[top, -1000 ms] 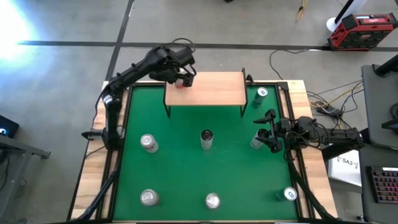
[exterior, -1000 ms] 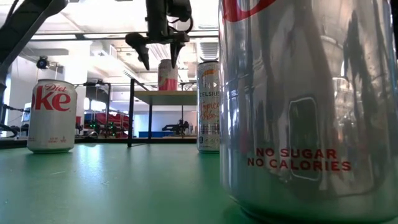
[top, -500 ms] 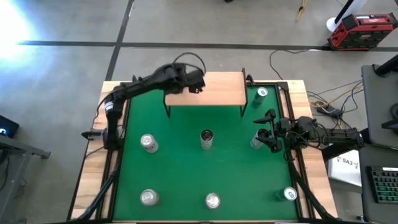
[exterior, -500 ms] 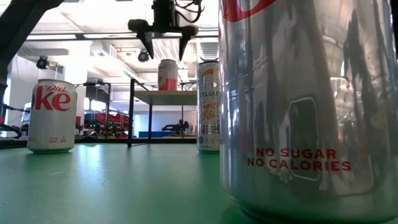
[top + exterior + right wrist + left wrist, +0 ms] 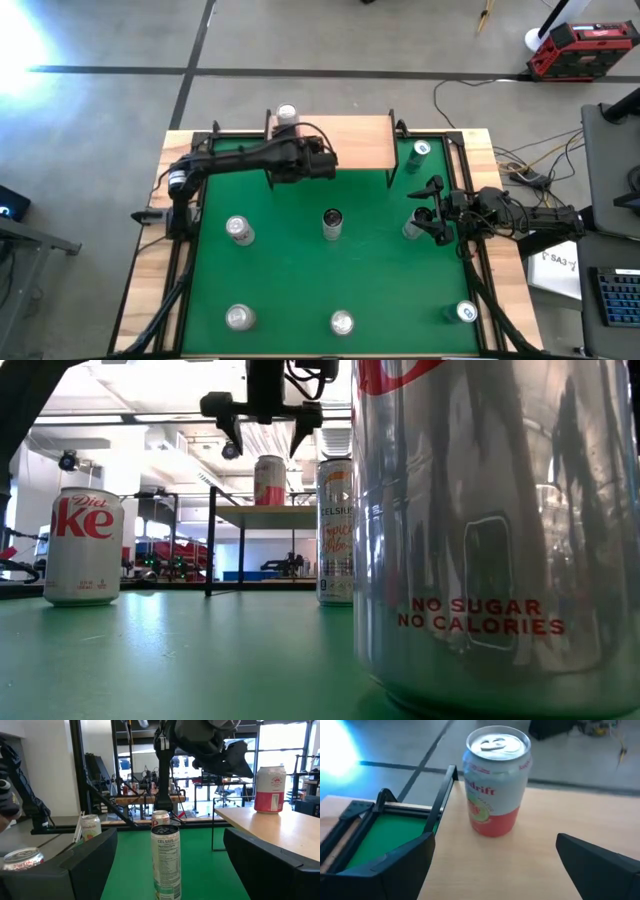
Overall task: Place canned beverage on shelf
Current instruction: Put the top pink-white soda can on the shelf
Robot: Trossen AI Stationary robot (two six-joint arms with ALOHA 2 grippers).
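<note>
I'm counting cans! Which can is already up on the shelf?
The red-and-white can, standing on the wooden shelf at its far left corner. All the other cans stand on the green mat.

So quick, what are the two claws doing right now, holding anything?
Left gripper: open, holding nothing, raised clear of the can standing on the shelf.
Right gripper: open, holding nothing, waiting at the mat's right side.

Overhead view looks straight down on the shelf (image 5: 330,142); low view faces it level across the worktop; both wrist views share its red-and-white can (image 5: 496,780).
</note>
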